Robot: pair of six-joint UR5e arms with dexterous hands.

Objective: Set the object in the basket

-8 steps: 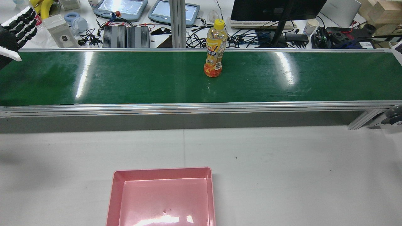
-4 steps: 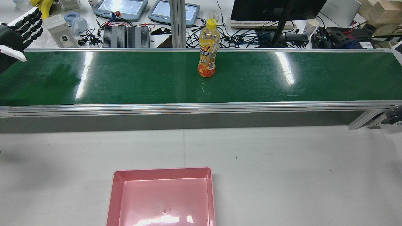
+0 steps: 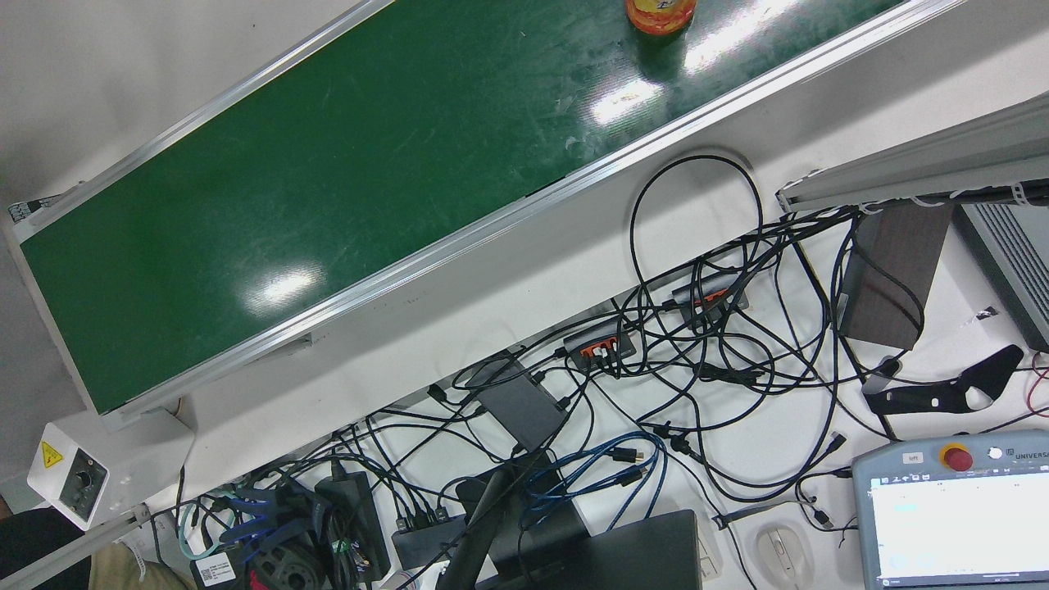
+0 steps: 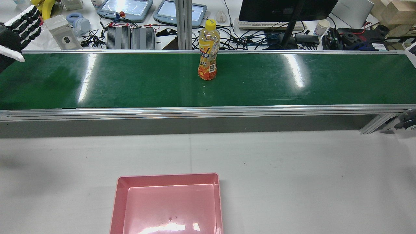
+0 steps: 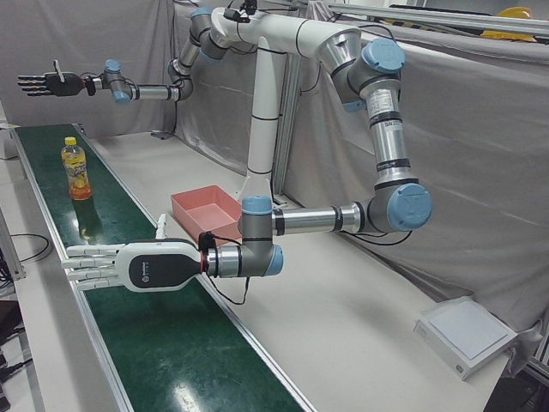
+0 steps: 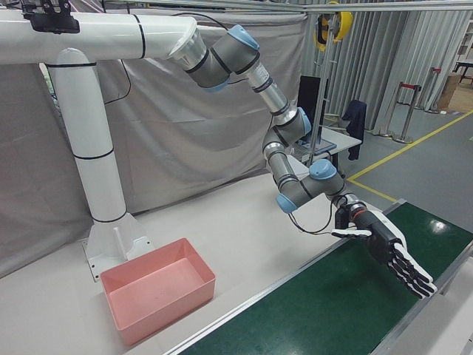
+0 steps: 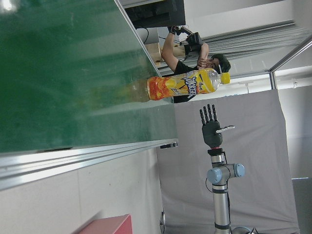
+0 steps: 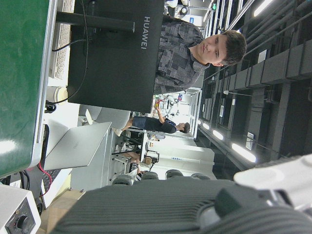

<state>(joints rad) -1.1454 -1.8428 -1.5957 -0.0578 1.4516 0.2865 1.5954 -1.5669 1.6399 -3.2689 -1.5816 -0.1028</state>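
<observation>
The front view's top edge cuts the bottle [image 3: 660,14] down to its orange base. The rear view crops the left hand [image 4: 15,32] at its left edge and the pink basket [image 4: 169,178] below.

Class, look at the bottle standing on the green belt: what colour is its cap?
The bottle has a yellow cap, clearest in the rear view.

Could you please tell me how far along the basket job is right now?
Nothing done yet: the pink basket is empty. Nothing in hand: left hand and right hand are open, clear of the bottle, upright on the green belt. Left: grasp it and basket it.
</observation>
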